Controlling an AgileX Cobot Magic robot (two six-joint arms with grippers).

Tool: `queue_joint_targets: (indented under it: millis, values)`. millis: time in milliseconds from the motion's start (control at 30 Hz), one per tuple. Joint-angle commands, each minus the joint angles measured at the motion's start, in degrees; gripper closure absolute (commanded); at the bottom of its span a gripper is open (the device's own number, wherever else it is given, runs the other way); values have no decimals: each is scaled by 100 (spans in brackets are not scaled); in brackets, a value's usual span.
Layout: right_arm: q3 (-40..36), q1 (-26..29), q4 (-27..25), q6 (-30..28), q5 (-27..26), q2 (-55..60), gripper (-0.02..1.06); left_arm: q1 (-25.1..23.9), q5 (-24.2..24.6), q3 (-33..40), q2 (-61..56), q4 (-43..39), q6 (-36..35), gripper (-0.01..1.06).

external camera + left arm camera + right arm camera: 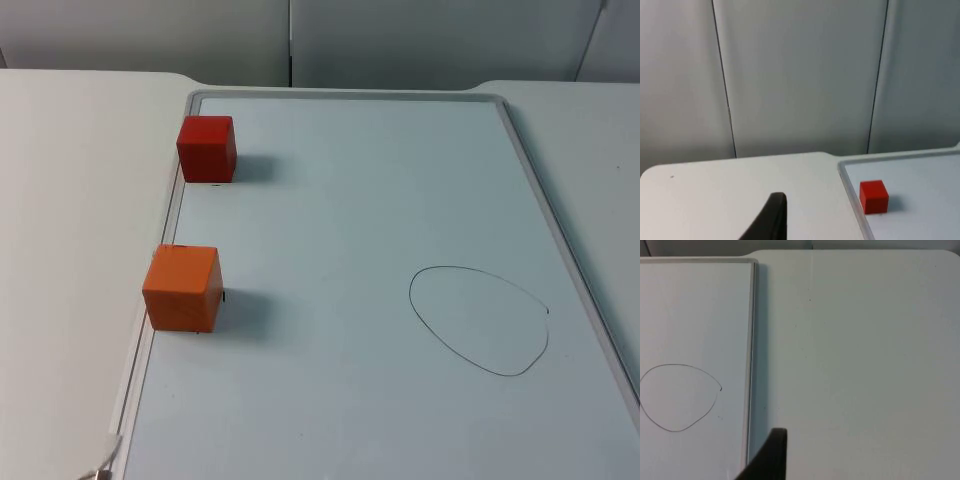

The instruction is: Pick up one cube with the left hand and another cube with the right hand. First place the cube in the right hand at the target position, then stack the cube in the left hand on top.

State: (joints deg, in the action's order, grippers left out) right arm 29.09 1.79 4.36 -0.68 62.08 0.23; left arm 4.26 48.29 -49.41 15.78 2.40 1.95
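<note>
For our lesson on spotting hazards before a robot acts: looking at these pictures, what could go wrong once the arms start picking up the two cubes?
1. The red cube and orange cube both sit against the whiteboard's raised left frame; a finger could catch the frame.
2. Both cubes lie on the left side, so the right arm must reach across, perhaps crowding the left arm.
3. The drawn outline lies near the right frame; a misplaced cube could land outside it.

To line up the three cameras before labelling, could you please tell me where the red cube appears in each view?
Top view: the red cube sits on the whiteboard's far left, against its frame, beyond the orange cube.
Left wrist view: the red cube sits just inside the whiteboard's corner.
Right wrist view: not in it; the drawn oval is there.
Shared landmark: the whiteboard's grey frame.
</note>
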Motion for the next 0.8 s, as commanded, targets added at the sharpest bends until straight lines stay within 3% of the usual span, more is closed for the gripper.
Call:
queue_joint_targets:
  millis: [0,200,567,767]
  values:
    - [-10,43,-17,-17,-44,-23,0,-13,-441,-328,502,21,235,0]
    - [-10,43,-17,-17,-44,-23,0,-13,-1075,-1200,1823,77,655,0]
    - [-10,43,-17,-17,-44,-23,0,28,-1073,-2562,4640,1932,1802,0]
    - [-10,43,-17,-17,-44,-23,0,444,-1302,-2826,6090,1969,1868,0]
